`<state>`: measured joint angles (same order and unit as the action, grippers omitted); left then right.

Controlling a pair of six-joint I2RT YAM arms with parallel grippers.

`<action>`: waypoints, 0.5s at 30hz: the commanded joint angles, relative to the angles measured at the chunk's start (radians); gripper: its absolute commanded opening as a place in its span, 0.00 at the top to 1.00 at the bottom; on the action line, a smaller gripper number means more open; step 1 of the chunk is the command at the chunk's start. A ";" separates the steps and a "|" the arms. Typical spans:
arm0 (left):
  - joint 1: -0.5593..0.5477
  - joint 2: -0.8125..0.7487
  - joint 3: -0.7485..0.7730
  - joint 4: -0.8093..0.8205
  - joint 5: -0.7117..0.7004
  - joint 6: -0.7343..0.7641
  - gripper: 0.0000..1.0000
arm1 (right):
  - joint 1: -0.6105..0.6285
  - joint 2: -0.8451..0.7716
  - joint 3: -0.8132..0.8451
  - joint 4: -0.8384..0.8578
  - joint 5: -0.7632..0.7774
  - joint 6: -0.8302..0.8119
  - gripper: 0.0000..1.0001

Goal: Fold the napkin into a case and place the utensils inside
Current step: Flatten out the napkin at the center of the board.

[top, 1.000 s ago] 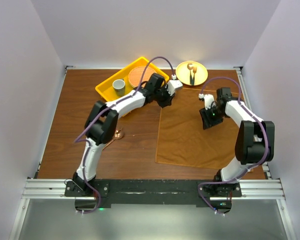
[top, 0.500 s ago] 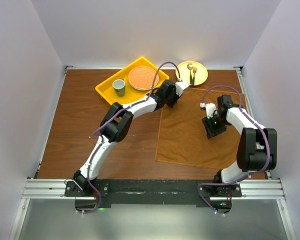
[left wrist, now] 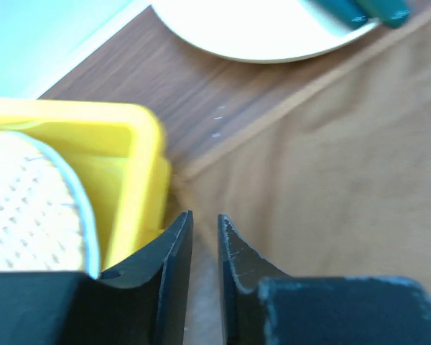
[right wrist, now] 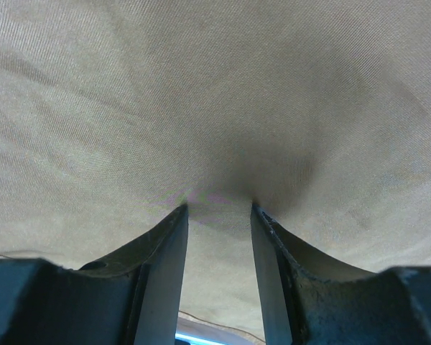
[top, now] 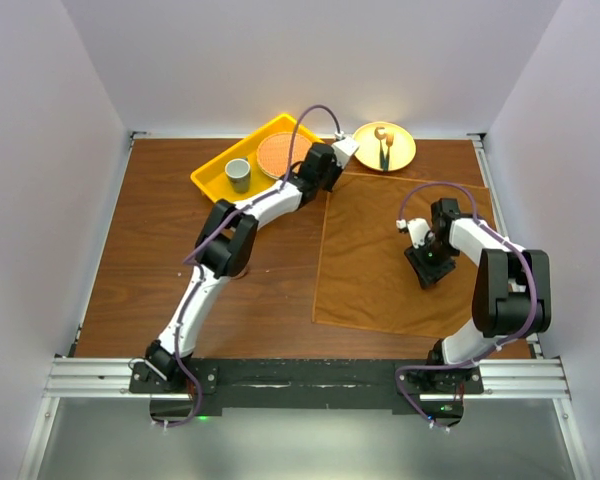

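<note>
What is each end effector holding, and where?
Right end effector digs into the napkin mid-cloth, maybe pinching a pucker. Left end effector stands at its far left corner; hold cannot be told.

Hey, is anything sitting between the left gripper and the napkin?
Nothing visible does. The left gripper is right over the far-left corner of the napkin; the yellow tray sits just beside it, not between.

I stand over a brown wood-grain bench (top: 140,260). Plain pale lilac-white walls (top: 310,60) close it in at 9, 12 and 3 o'clock. At 6 o'clock an aluminium rail (top: 310,378) runs along the bench's edge, with a dull grey surface (top: 300,440) beyond it. The light is bright and even, and the shadows are soft.
</note>
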<state>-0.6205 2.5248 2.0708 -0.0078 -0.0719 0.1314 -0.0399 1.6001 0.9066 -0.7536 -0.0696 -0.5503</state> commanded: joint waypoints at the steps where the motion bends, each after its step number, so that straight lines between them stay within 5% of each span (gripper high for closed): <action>1: 0.024 -0.104 -0.020 0.034 0.131 -0.004 0.69 | -0.002 -0.052 -0.023 -0.047 0.004 -0.059 0.55; 4: 0.024 -0.237 -0.179 0.075 0.274 0.028 0.58 | -0.002 -0.086 -0.051 -0.049 0.008 -0.083 0.53; 6: 0.025 -0.294 -0.267 0.048 0.392 0.072 0.39 | -0.002 -0.103 -0.048 -0.056 -0.015 -0.083 0.52; 15: 0.021 -0.622 -0.589 -0.357 0.837 0.428 0.34 | -0.032 -0.224 0.179 -0.291 -0.167 -0.109 0.36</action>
<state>-0.5915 2.0525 1.6054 -0.2016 0.5064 0.3626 -0.0444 1.4567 0.9920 -0.9173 -0.1688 -0.6060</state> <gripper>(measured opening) 0.675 0.612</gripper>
